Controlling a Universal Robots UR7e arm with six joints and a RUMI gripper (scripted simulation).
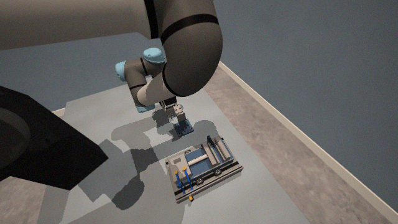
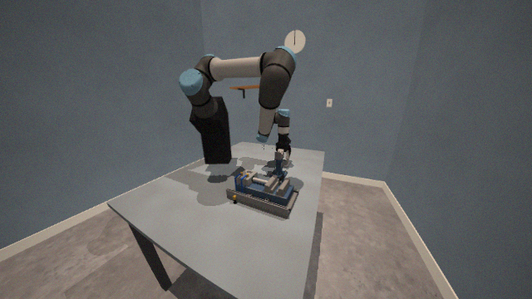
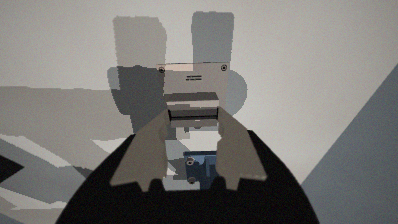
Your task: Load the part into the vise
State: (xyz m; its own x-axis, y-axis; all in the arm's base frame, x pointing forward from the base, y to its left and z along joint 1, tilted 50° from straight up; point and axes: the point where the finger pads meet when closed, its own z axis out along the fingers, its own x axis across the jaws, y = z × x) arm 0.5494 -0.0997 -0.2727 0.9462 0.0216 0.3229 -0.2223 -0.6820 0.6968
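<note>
My gripper (image 3: 194, 108) is shut on the part (image 3: 194, 121), a grey block across the fingertips in the wrist view. The part is at a pale holder (image 3: 192, 84) (image 1: 178, 108) on the blue stand (image 1: 183, 128) (image 2: 278, 167). The wrist view does not show clearly whether it still rests there, nor which way its slot faces. The vise stands open in front of the stand, with its fixed jaw (image 1: 223, 149) (image 2: 284, 188) at the far end and its moving jaw (image 1: 211, 156) (image 2: 272, 183) on the rod side. No part shows between them. The low bars are hard to make out.
The air cylinder's rod (image 1: 197, 160) (image 2: 260, 180) runs to the moving jaw. Blue hoses (image 1: 188, 178) rise at the cylinder end. A grey tray (image 1: 211, 186) (image 2: 258, 202) surrounds the vise. A thin dark upright (image 1: 208, 140) rises beside the jaws.
</note>
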